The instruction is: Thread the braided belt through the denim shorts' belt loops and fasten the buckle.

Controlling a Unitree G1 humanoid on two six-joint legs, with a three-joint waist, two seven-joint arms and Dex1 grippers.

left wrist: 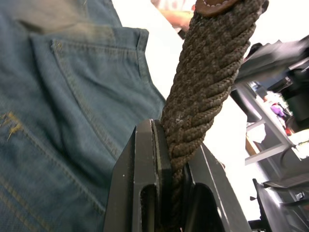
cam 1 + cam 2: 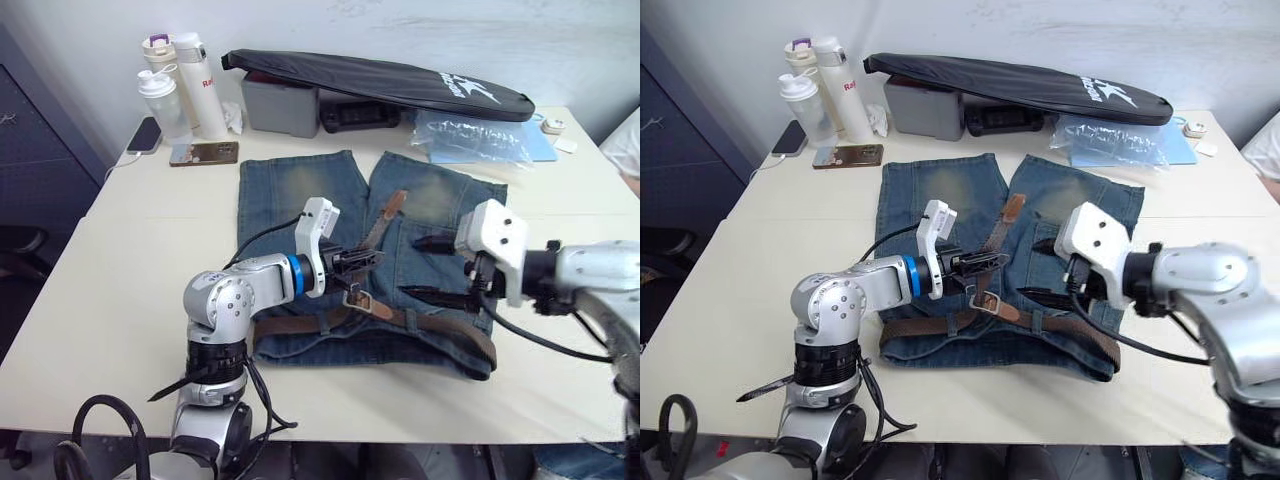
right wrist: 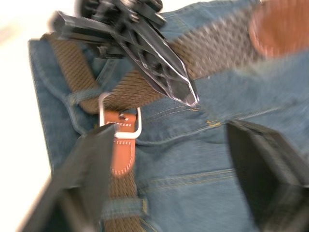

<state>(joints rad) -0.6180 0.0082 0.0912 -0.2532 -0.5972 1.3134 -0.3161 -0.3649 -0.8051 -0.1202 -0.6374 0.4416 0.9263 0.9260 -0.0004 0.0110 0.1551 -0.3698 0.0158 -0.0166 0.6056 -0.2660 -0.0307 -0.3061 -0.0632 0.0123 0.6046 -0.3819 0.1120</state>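
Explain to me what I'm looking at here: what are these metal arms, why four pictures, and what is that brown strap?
This is a two-armed humanoid robot working at a table. Two pictures come from a pair of cameras on its head, looking down over its arms. The other two come from a camera on each wrist, looking along that arm's two black fingers.

On the table lie denim shorts with a braided belt running along the waistband. The left end effector is shut on the belt's free end, as the left wrist picture shows close up. The right end effector hangs open over the shorts. The right wrist picture shows the metal buckle just below the left end effector.

Behind the shorts stand bottles, a phone, a grey box and a long black bag.
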